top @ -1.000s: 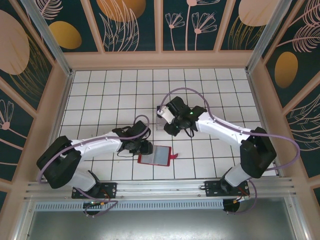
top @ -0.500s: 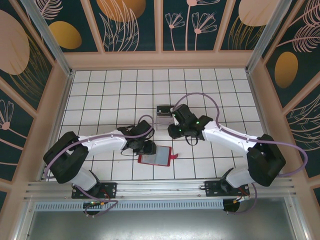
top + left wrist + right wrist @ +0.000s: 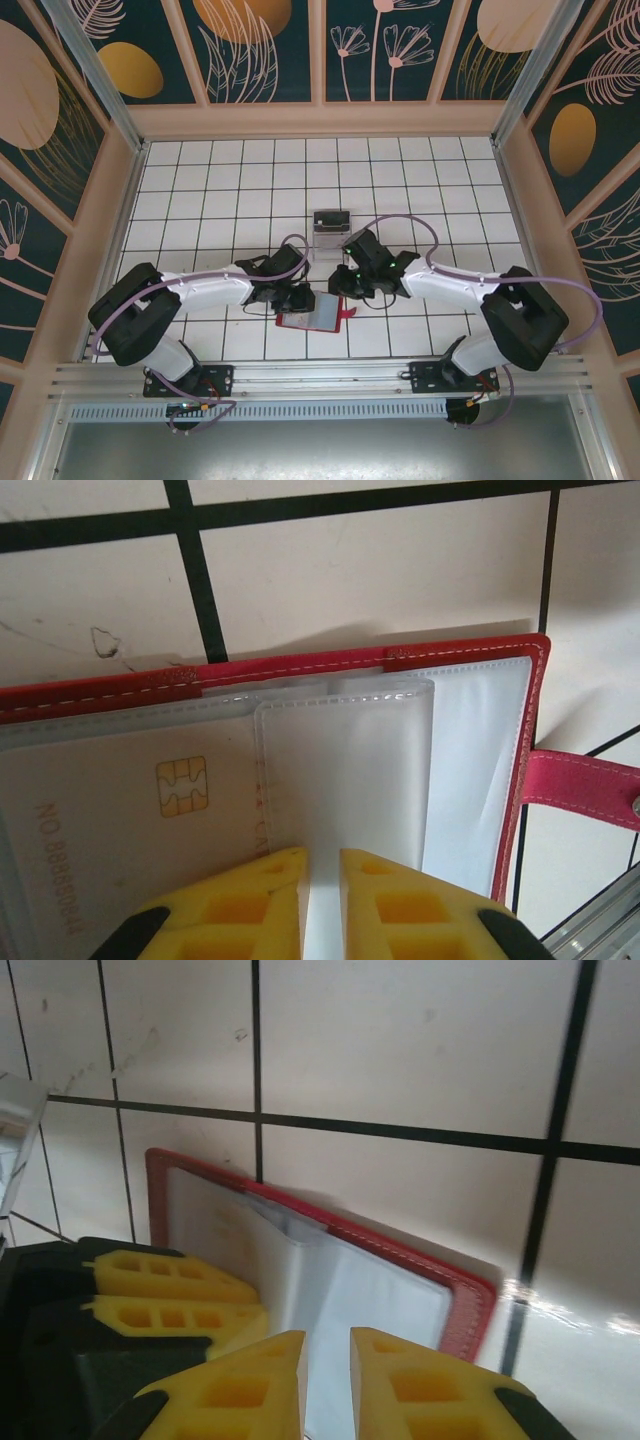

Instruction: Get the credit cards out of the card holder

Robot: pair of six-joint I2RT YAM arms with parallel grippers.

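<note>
Wallet (image 3: 320,316): lies open and flat on the tiled surface (image 3: 200,180), close to its near edge and about midway along it. The closing tab (image 3: 585,785) points toward the right edge.
Card (image 3: 150,800): I see one pale card with a gold chip. It sits fully inside a clear pocket on the wallet's left half.
Left tool (image 3: 322,858): down on the wallet, fingers drawn in to a thin slit across the edge of the clear sleeve (image 3: 345,770). I read this as a pinch on that sleeve, not on the card.
Right tool (image 3: 328,1345): just over the wallet's far side, fingers nearly pressed together, nothing visible between them.
Clear box (image 3: 330,222): toward the middle of the surface, apart from the wallet. I cannot make out its contents.
Progress: the wallet is opened and its pockets exposed, but the visible card is not out yet.
Left to do: in my judgement, hold the sleeve steady, grip the card's edge and slide it free. Then check the other pockets.
</note>
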